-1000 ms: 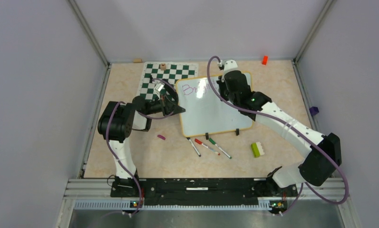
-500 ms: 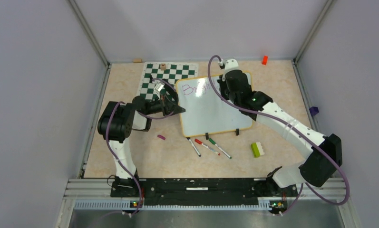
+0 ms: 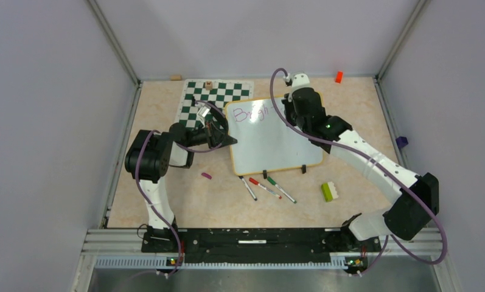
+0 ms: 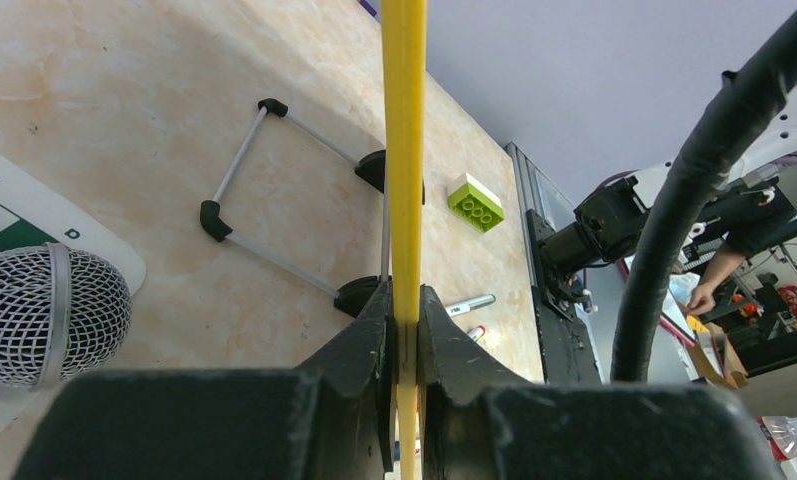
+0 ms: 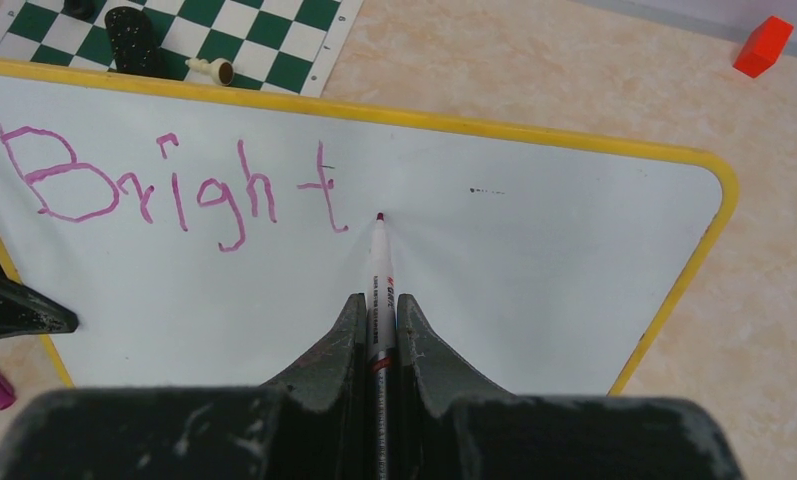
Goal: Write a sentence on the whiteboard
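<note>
The whiteboard (image 3: 276, 143) stands at a slant on the table, white with a yellow rim (image 5: 534, 135). Purple letters reading "Bright" (image 5: 174, 190) run along its far edge; they also show in the top view (image 3: 252, 114). My right gripper (image 5: 378, 310) is shut on a white marker (image 5: 379, 280), its tip on or just above the board right of the "t". In the top view the right gripper (image 3: 291, 106) is over the board's far right part. My left gripper (image 4: 404, 310) is shut on the board's yellow rim (image 4: 404, 150) at the left edge (image 3: 230, 140).
A green-and-white chess mat (image 3: 212, 97) with a few pieces lies behind the board. Three markers (image 3: 267, 187) lie in front of it, a purple cap (image 3: 206, 175) to the left, a green-and-white brick (image 3: 330, 191) to the right. A red block (image 3: 338, 76) sits far right.
My right gripper has moved right along the board's far edge with the marker, and more purple letters show behind it. The left arm has not moved.
</note>
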Robot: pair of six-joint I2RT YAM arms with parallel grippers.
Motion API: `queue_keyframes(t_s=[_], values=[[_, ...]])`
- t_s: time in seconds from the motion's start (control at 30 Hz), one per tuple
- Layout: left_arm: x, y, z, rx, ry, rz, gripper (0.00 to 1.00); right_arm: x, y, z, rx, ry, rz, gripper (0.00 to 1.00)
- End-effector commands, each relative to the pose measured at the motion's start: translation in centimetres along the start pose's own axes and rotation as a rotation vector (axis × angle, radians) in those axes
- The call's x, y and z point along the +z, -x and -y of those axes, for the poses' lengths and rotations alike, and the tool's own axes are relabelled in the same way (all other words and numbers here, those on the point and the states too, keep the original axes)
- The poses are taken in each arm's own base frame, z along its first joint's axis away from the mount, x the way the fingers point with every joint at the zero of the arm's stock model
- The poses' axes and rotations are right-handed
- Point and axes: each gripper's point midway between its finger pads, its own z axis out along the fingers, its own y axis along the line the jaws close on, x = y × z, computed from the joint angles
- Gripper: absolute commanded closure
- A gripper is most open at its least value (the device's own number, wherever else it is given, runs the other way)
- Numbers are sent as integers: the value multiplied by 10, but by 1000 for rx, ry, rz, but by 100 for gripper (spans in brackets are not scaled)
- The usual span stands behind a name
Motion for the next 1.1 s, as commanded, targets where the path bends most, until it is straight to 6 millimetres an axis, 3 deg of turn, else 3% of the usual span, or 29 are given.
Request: queue_keyframes(t_s=[0.0,0.67,1.07], values=[[1,9,20,124,-49,-3,100,-9,36,9,43,-6,94,100],[1,10,20,126,-50,-3,100,-2,36,0,50,33,90,100],[1,10,20,125,-49,-4,100,-2,29,19,35,-66,62,100]])
